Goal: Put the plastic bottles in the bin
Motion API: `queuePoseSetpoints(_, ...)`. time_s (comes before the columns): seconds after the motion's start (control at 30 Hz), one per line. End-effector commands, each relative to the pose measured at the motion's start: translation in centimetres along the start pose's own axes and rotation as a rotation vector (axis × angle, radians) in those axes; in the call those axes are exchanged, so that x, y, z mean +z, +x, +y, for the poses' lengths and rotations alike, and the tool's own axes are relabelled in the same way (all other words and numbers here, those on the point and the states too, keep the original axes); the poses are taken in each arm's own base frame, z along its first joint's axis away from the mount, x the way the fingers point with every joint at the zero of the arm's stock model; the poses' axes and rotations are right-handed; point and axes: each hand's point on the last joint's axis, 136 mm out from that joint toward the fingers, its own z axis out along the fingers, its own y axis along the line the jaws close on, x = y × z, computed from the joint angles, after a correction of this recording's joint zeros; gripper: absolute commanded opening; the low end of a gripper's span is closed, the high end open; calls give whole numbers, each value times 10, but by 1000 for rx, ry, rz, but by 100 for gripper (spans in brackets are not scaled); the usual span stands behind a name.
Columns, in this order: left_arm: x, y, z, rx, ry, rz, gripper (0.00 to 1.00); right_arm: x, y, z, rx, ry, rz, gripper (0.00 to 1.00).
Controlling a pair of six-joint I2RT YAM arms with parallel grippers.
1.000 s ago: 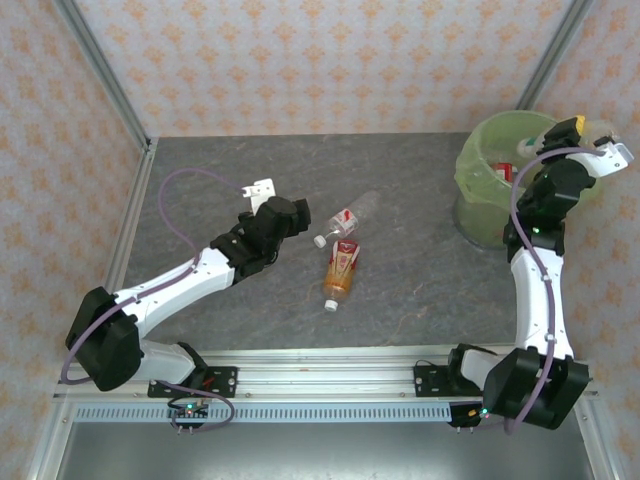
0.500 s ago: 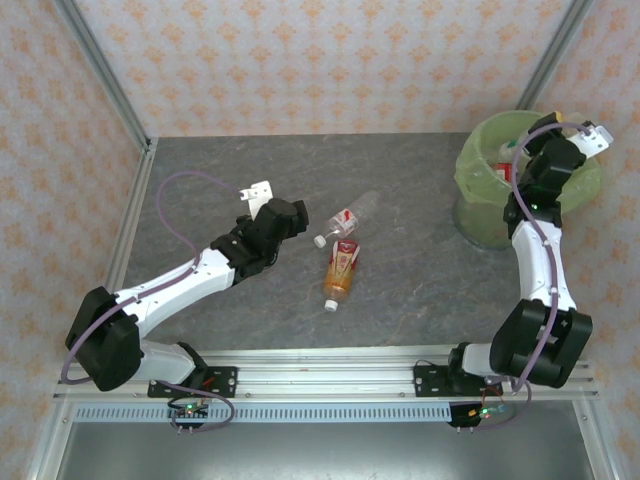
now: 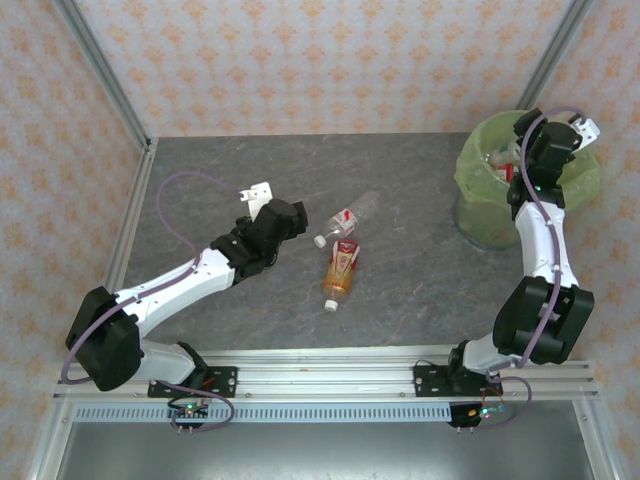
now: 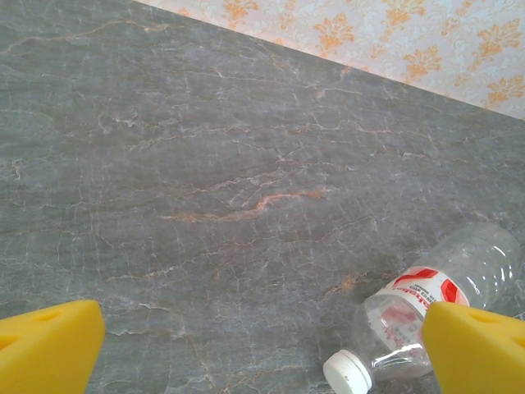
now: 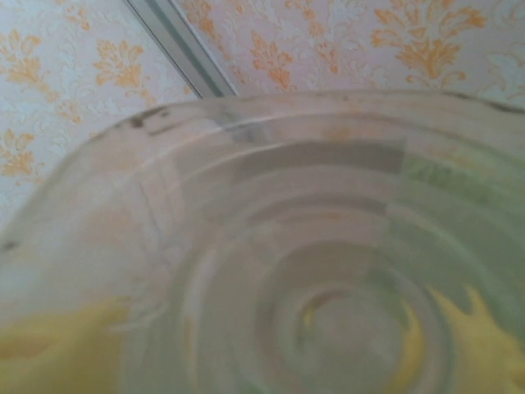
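Bare counter [image 3: 420, 290] spreads wide around the clear bottle [image 3: 352, 215] and the brown bottle [image 3: 341, 272], which lie just beside each other at its middle. The bin [image 3: 475, 220] blocks the far right corner; walls [image 3: 300, 60] close three sides.

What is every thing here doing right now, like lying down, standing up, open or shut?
Clear bottle with red-white label: lying on its side on the table, cap on.
Amber bottle: lying on its side, cap on.
Bin: upright, open, bottles inside.
Left gripper: open, holding nothing.
Right gripper: over the bin, a clear bottle between its fingers; grip unclear.
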Motion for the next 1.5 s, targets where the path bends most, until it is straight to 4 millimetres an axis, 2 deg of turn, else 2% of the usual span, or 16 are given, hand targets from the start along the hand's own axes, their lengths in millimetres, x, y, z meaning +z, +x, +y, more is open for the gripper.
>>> queuePoseSetpoints(0.0, 4, 1, 9, -9, -50, -1, 100, -9, -3, 1, 3, 6, 30, 88)
queuePoseSetpoints(0.17, 5, 3, 9, -1, -54, 6, 100, -20, -8, -2, -1, 23, 22, 94)
queuePoseSetpoints(0.2, 5, 2, 9, 0, -57, 6, 100, -22, -8, -3, -1, 29, 26, 99)
queuePoseSetpoints(0.47, 7, 5, 9, 14, -59, 18, 100, -44, -13, -13, -68, 133, 112, 99)
queuePoseSetpoints(0.7, 11, 13, 3, 46, -28, 44, 100, -64, -20, 2, -80, 62, 146, 99)
queuePoseSetpoints(0.8, 13, 16, -10, 73, 31, 66, 100, -72, -23, 10, -66, 23, 146, 99)
queuePoseSetpoints(0.9, 15, 24, -25, 109, 107, 102, 100, -79, -20, 27, -48, -69, 167, 99)
queuePoseSetpoints(1.07, 14, 34, -47, 159, 214, 164, 100, -93, -5, 59, -56, -204, 214, 99)
queuePoseSetpoints(1.23, 16, 40, -47, 167, 210, 198, 100, -110, 19, 90, -110, -310, 282, 99)
queuePoseSetpoints(1.33, 13, 44, -51, 175, 231, 224, 100, -118, 35, 98, -130, -325, 316, 99)
queuePoseSetpoints(1.47, 9, 54, -45, 204, 175, 270, 100, -130, 58, 109, -150, -365, 370, 99)
